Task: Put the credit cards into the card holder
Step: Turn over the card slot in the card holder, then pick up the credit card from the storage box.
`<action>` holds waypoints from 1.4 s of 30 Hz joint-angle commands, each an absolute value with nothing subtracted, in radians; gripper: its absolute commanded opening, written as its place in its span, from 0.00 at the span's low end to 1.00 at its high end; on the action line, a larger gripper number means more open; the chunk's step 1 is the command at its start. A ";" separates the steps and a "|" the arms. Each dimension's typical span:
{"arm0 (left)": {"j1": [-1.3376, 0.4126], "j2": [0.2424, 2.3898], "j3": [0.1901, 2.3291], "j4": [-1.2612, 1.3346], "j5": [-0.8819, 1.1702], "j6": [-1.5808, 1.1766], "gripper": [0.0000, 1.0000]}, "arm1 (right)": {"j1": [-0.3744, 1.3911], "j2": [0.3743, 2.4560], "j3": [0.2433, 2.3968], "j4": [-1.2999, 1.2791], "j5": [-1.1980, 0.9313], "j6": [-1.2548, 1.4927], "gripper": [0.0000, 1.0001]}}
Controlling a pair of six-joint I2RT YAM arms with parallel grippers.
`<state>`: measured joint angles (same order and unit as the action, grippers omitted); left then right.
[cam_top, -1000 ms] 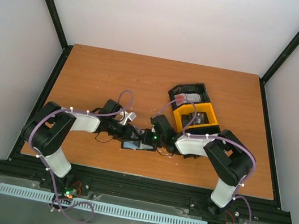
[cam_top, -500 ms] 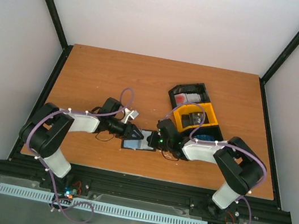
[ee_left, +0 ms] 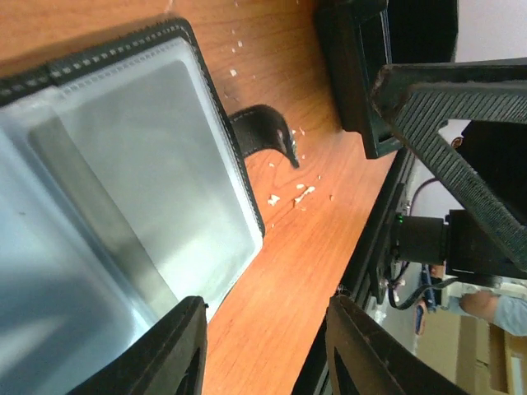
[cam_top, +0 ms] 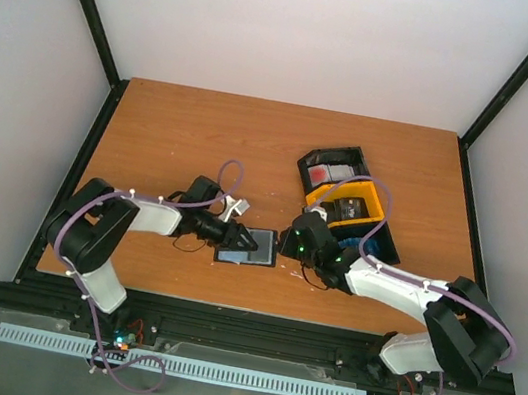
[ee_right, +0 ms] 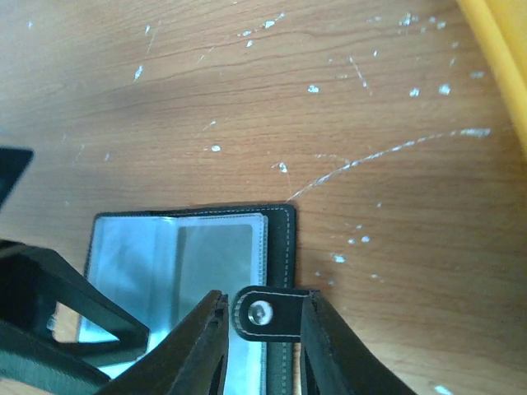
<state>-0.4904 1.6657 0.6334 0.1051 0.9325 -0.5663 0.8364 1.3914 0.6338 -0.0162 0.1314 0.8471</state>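
Moved: right gripper (cam_top: 391,285) has risen and shifted slightly right, opening.
Holder: open flat, mid-surface (cam_top: 174,132), by the near edge.
Left gripper (cam_top: 235,238): partly open over the clear sleeves, holding nothing.
Right gripper (ee_right: 263,300): partly open, astride the tab (ee_right: 268,316).
Cards (cam_top: 330,174): in the trays (cam_top: 377,198), right side.
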 commanded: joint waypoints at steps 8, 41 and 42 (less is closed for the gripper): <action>-0.450 1.393 0.646 -0.055 0.470 -0.576 0.57 | 0.809 1.371 0.792 -0.259 0.234 0.676 0.42; -0.063 1.451 0.843 -0.327 0.400 -0.334 0.80 | 0.354 1.837 1.405 -0.871 0.279 0.310 0.61; -0.063 1.460 0.852 -0.327 0.398 -0.331 0.79 | 0.353 1.841 1.394 -0.871 0.280 0.305 0.61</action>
<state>-0.0673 1.4250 0.7876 -0.3130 0.4469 -0.4038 0.3584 1.8244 1.4166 -0.8253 0.2436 0.3035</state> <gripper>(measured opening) 0.798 0.609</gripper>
